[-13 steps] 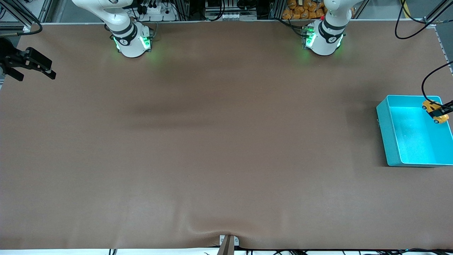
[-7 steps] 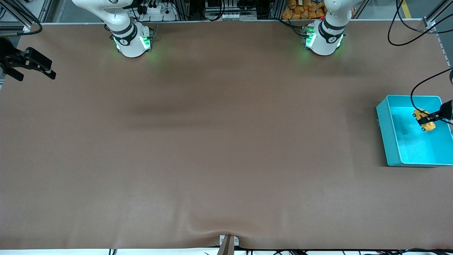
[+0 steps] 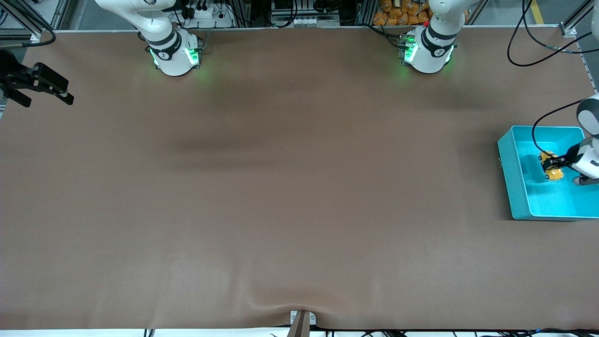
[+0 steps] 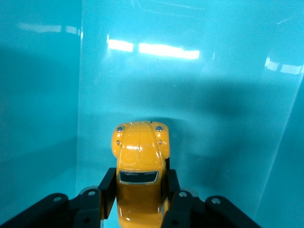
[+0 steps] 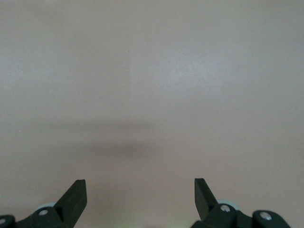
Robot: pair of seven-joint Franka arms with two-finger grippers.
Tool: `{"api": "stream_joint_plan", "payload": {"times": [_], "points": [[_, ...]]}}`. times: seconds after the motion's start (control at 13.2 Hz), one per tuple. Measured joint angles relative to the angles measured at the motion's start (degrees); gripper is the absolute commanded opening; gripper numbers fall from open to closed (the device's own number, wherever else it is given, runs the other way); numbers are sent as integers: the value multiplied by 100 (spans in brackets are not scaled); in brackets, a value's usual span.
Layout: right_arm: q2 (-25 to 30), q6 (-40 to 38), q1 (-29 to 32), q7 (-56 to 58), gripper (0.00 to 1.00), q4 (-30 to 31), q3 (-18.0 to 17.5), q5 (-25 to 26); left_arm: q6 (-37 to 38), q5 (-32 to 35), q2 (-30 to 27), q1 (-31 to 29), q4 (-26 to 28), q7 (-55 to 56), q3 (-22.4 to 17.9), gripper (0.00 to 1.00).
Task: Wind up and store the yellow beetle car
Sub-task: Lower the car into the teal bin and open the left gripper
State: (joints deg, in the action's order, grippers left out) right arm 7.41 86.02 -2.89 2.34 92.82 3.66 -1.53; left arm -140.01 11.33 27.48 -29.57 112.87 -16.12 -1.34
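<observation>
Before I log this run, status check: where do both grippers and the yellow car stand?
Left gripper shut on yellow beetle car, inside turquoise bin. Right gripper open, waiting over right arm's end of table. Nothing in the way.

Table point(image 3: 290, 196): a broad rectangular surface, covered by a brown mat, faintly creased at the edge nearest the front camera. Two white arm bases are mounted along the edge farthest from that camera: the left arm's base point(image 3: 428, 49), standing farther from the camera than the bin and toward the table's middle from it, and the right arm's base point(image 3: 174, 52), set well apart from the bin toward the right arm's end. One turquoise bin point(image 3: 507, 173), open-topped and rectangular, is set directly on the mat at the left arm's end.
</observation>
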Motion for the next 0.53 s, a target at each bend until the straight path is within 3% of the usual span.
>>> {"api": "stream_joint_plan", "payload": {"times": [0.23, 0.3, 0.45, 0.53], "points": [[0, 0, 0, 0, 100, 0, 3, 0, -155, 0, 155, 1, -8, 10, 95, 0], [0, 0, 0, 0, 100, 0, 3, 0, -155, 0, 155, 2, -10, 25, 129, 8], [0, 0, 0, 0, 100, 0, 6, 0, -155, 0, 159, 2, -10, 26, 141, 53], [0, 0, 0, 0, 100, 0, 9, 0, -155, 0, 163, 1, -10, 26, 141, 61]]}}
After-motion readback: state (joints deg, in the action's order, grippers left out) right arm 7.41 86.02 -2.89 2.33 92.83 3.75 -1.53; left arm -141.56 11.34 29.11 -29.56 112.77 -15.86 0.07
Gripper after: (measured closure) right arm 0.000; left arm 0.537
